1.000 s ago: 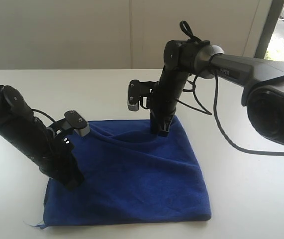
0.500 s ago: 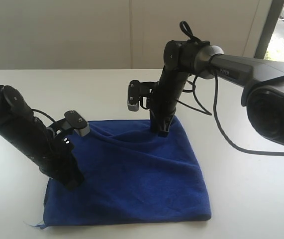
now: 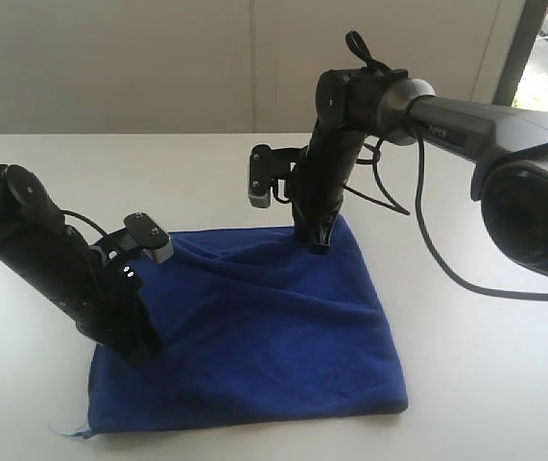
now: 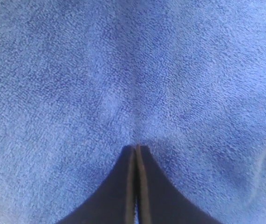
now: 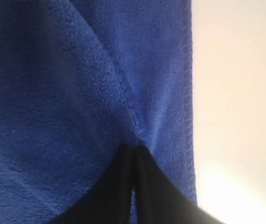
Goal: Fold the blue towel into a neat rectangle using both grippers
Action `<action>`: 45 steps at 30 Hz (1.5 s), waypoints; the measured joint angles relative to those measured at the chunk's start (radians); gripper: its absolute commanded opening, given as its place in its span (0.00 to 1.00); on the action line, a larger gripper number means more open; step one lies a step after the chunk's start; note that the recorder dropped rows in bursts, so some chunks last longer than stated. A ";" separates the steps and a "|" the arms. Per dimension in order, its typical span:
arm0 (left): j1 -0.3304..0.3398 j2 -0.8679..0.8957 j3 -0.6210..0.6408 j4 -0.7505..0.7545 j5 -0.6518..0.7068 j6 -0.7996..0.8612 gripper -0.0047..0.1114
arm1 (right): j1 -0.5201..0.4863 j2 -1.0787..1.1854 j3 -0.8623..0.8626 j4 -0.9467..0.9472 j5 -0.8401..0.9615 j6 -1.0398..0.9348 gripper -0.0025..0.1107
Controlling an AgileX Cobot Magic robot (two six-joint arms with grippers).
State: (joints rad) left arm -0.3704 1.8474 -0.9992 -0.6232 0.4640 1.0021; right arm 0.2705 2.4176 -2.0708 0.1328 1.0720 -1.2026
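Observation:
The blue towel (image 3: 264, 336) lies on the white table (image 3: 485, 365) with soft wrinkles running from its far edge. My right gripper (image 3: 320, 244) stands at the far right corner, shut on the blue towel, a raised fold of which runs into the closed tips of the right gripper (image 5: 135, 148). My left gripper (image 3: 140, 353) leans down onto the towel near its left front part. The left gripper (image 4: 136, 147) is shut at the cloth, and faint creases in the towel (image 4: 123, 70) converge on its tips.
Bare white table (image 5: 235, 93) lies just beyond the towel's edge by the right gripper. A grey camera module (image 3: 258, 187) juts from the right wrist and another camera module (image 3: 151, 238) from the left. A cable (image 3: 427, 250) hangs under the right arm.
The right gripper has shifted slightly up and toward the far side, drawing the towel's far right corner with it. The left arm has not moved.

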 measured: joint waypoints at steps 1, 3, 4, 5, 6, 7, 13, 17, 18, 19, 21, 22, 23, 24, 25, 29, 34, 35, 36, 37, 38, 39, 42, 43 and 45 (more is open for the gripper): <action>0.000 0.000 0.000 0.000 0.000 0.000 0.04 | 0.000 0.000 0.000 -0.001 -0.008 0.007 0.02; 0.000 0.000 0.000 0.000 0.000 0.000 0.04 | 0.000 0.000 0.000 -0.014 -0.022 0.023 0.02; 0.000 0.000 0.000 0.000 0.000 0.000 0.04 | 0.000 0.000 0.000 -0.022 -0.031 0.034 0.02; 0.000 0.000 0.000 0.000 0.000 0.000 0.04 | 0.002 0.000 0.000 -0.031 -0.036 0.041 0.02; 0.000 0.000 0.000 0.000 0.000 0.000 0.04 | 0.002 0.000 0.000 -0.040 -0.041 0.048 0.02; 0.000 0.000 0.000 0.000 0.000 0.000 0.04 | 0.002 0.000 0.000 -0.047 -0.041 0.054 0.02; 0.000 0.000 0.000 0.000 0.002 0.002 0.04 | 0.002 0.000 0.000 -0.079 -0.085 0.078 0.02; 0.000 0.000 0.000 0.000 0.004 0.002 0.04 | 0.002 0.000 0.000 -0.081 -0.111 0.078 0.02; 0.000 0.000 0.000 0.000 0.004 0.002 0.04 | 0.002 0.000 0.000 -0.081 -0.119 0.078 0.02; 0.000 0.000 0.000 0.000 0.004 0.002 0.04 | 0.002 0.000 0.000 -0.084 -0.129 0.080 0.02; 0.000 0.000 0.000 0.000 0.004 0.004 0.04 | 0.002 0.000 0.000 -0.084 -0.157 0.095 0.02; 0.000 0.000 0.000 0.000 0.004 0.007 0.04 | 0.002 0.000 0.000 -0.086 -0.179 0.104 0.02; 0.000 0.000 0.000 0.000 0.004 0.007 0.04 | 0.002 0.000 0.000 -0.088 -0.196 0.116 0.02; 0.000 0.000 0.000 0.000 0.004 0.007 0.04 | 0.002 0.000 0.000 -0.091 -0.214 0.125 0.02; 0.000 0.000 0.000 0.000 0.004 0.007 0.04 | 0.002 0.000 0.000 -0.094 -0.238 0.142 0.02; 0.000 0.000 0.000 0.000 0.004 0.008 0.04 | 0.002 0.000 0.000 -0.108 -0.275 0.177 0.02; 0.000 0.000 0.000 0.000 0.004 0.008 0.04 | 0.002 0.010 0.000 -0.112 -0.283 0.205 0.08; 0.000 0.000 0.000 0.000 0.004 0.008 0.04 | 0.002 0.015 0.000 -0.112 -0.283 0.209 0.13; 0.000 0.000 0.000 0.000 0.004 0.008 0.04 | 0.002 0.023 0.000 -0.114 -0.283 0.211 0.18; 0.000 0.000 0.000 0.000 0.004 0.008 0.04 | 0.002 0.027 0.000 -0.114 -0.283 0.213 0.25; 0.000 0.000 0.000 0.000 0.004 0.008 0.04 | 0.002 0.032 0.000 -0.116 -0.283 0.217 0.31; 0.000 0.000 0.000 0.000 0.004 0.008 0.04 | 0.002 0.034 0.000 -0.119 -0.285 0.224 0.36; 0.000 0.000 0.000 0.000 0.004 0.008 0.04 | 0.002 0.034 0.000 -0.133 -0.291 0.237 0.48; 0.000 0.000 0.000 0.000 0.004 0.008 0.04 | 0.002 0.034 0.000 -0.140 -0.298 0.244 0.48; 0.000 0.000 0.000 0.000 0.004 0.008 0.04 | 0.002 0.032 0.000 -0.143 -0.301 0.256 0.48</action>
State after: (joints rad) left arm -0.3704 1.8474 -0.9992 -0.6232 0.4681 1.0104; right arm 0.2721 2.4493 -2.0708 -0.0098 0.7707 -0.9462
